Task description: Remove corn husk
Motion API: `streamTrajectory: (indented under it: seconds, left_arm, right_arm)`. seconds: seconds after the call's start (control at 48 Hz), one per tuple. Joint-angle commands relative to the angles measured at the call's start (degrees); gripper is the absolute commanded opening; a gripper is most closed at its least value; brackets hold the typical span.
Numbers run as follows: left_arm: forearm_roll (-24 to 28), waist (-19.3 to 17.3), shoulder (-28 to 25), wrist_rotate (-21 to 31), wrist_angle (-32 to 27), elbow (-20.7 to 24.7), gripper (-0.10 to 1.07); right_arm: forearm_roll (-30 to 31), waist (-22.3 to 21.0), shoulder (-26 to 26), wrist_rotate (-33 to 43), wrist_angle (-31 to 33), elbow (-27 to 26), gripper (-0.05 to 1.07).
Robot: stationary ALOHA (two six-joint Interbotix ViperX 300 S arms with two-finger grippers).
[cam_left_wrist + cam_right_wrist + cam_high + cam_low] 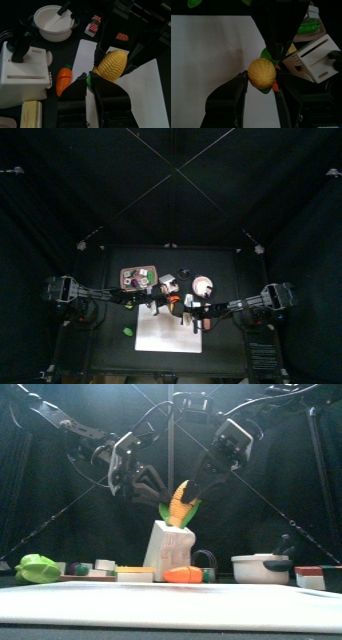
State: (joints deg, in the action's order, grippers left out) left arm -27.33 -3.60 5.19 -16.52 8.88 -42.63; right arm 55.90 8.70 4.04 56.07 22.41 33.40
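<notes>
You have the yellow plastic corn cob (pixel 183 500) lifted clear of the bench (pixel 160 606), held between the two arms above the white rectangular cutting sheet (pixel 170 333).

At about nine o'clock of the cob, your left pincer (pixel 150 492) is pinching the green husk leaves (pixel 171 512) at the cob's lower end; the left wrist view shows a sliver of green caught right at the jaw tips.

At roughly one o'clock of the cob, your right pincer (pixel 262 80) is pressed onto the cob's body, one jaw on each flank.

As for progress, judge it as partway at most. Much of the yellow kernel surface already shows bare, yet green leaves are attached at the base, so the husk is not off. What is left is pulling the two grips apart so the leaves come free, then setting the pieces down.

Below, at six o'clock of the cob, sit a white block holder (pixel 168 552) and an orange toy carrot (pixel 185 574).
</notes>
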Motion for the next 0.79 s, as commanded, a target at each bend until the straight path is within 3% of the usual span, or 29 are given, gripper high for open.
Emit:
streamTrajectory:
  seconds: [0.0, 0.521, 0.771]
  left_arm:
    - [-0.1, -0.7, 1.2, -0.1, 0.2, 0.0, 0.37]
    - [0.1, -1.3, 5.4, -0.2, 0.4, -3.9, 0.37]
    - [0.1, -1.3, 5.0, -0.2, 0.4, -4.0, 0.37]
  right_arm:
    - [0.1, 0.3, 2.0, 0.1, -0.1, -1.4, 0.51]
    - [0.2, 0.4, 2.4, 0.0, 0.5, -1.3, 0.51]
    - [0.1, 0.4, 2.4, 0.1, 0.7, -1.4, 0.51]
